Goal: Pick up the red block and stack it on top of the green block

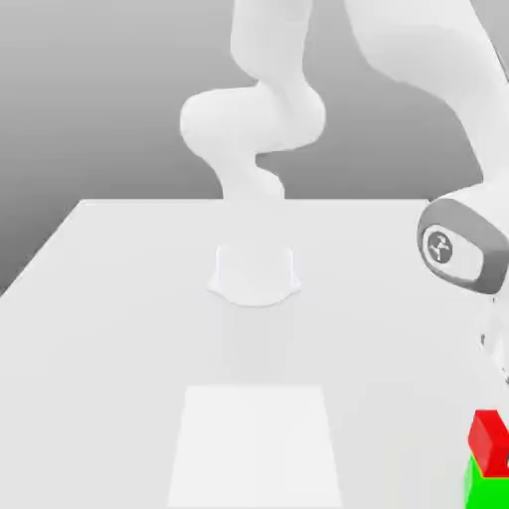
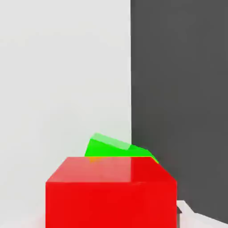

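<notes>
The red block (image 1: 487, 437) is at the bottom of the exterior view's right edge. It rests on the green block (image 1: 484, 487), looks slightly tilted, and both are cut off by that edge. My arm's wrist (image 1: 459, 246) hangs above them, and the hand (image 1: 495, 343) runs down along the same edge toward the red block. In the hand view the red block (image 2: 111, 196) is very close, and a strip of the green block (image 2: 109, 147) shows past its top edge.
The white table (image 1: 119, 298) carries the robot's base (image 1: 254, 273) at its back middle and a paler rectangular patch (image 1: 255, 442) at its front middle. In the hand view the table's edge (image 2: 131, 89) runs close beside the blocks, with dark floor (image 2: 178, 89) beyond.
</notes>
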